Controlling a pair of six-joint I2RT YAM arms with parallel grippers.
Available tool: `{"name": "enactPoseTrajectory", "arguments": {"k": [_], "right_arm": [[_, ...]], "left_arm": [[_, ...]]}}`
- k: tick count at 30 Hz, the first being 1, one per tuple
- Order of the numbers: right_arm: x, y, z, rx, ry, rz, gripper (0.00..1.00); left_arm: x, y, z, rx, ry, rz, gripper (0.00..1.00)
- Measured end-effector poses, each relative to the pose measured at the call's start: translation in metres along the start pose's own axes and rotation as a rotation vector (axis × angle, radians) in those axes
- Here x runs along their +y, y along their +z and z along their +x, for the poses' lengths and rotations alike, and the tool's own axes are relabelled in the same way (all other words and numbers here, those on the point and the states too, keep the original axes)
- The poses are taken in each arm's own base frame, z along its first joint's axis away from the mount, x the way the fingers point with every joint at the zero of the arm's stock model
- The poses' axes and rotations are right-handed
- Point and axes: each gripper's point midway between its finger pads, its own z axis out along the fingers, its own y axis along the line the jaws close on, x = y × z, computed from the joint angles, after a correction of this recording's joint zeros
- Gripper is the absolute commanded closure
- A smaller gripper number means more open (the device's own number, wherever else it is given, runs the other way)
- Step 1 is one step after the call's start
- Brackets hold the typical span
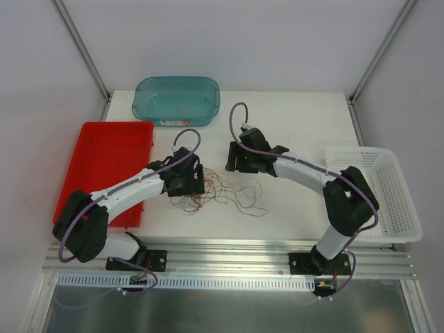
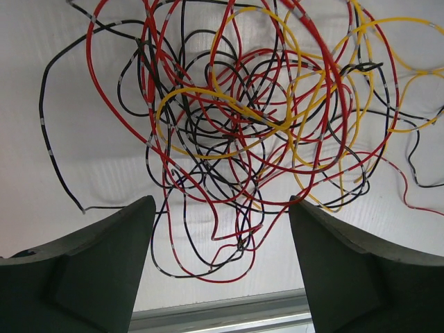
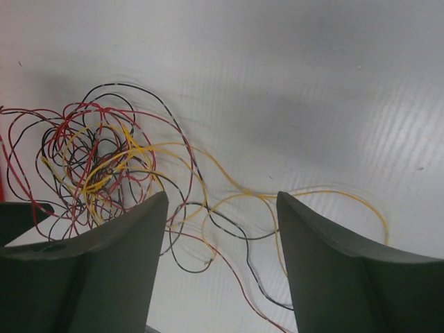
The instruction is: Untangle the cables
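The cables (image 1: 220,191) lie in a loose red, yellow and black tangle on the white worktop (image 1: 298,118), at the centre of the top view. They look feather-light, limp and springy, so pulling one probably drags its neighbours. A stray outer strand seems the best hold, such as the yellow loop (image 3: 347,196). The left jaws hang spread over the knot and the right jaws beside it, both gripping nothing.
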Motion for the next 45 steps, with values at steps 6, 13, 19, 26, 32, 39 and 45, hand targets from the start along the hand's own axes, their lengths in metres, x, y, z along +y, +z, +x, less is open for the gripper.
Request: {"name": "enactPoseTrajectory", "arguments": {"k": [6,13,19,26,32,39,45], "right_arm": [[0.010,0.036,0.009,0.056,0.045,-0.035,0.44],[0.023,0.054,0.023,0.116,0.041,-0.100,0.58],[0.028,0.056,0.028,0.137,0.017,-0.136,0.96],[0.027,0.028,0.024,0.110,-0.043,-0.153,0.99],[0.040,-0.051,-0.018,-0.048,-0.137,-0.190,0.99],[0.045,-0.178,-0.081,-0.341,-0.234,-0.187,0.99],[0.026,-0.288,-0.114,-0.592,-0.250,-0.155,0.99]], "left_arm": [[0.004,0.006,0.008,0.015,-0.003,-0.003,0.22],[0.005,0.011,0.010,0.018,-0.003,-0.005,0.22],[0.005,0.012,0.011,0.022,-0.004,-0.008,0.22],[0.006,0.014,0.013,0.024,-0.004,-0.010,0.20],[0.008,0.016,0.015,0.031,-0.003,-0.016,0.20],[0.011,0.024,0.020,0.056,0.001,-0.037,0.22],[0.016,0.032,0.026,0.083,0.005,-0.065,0.24]]}}
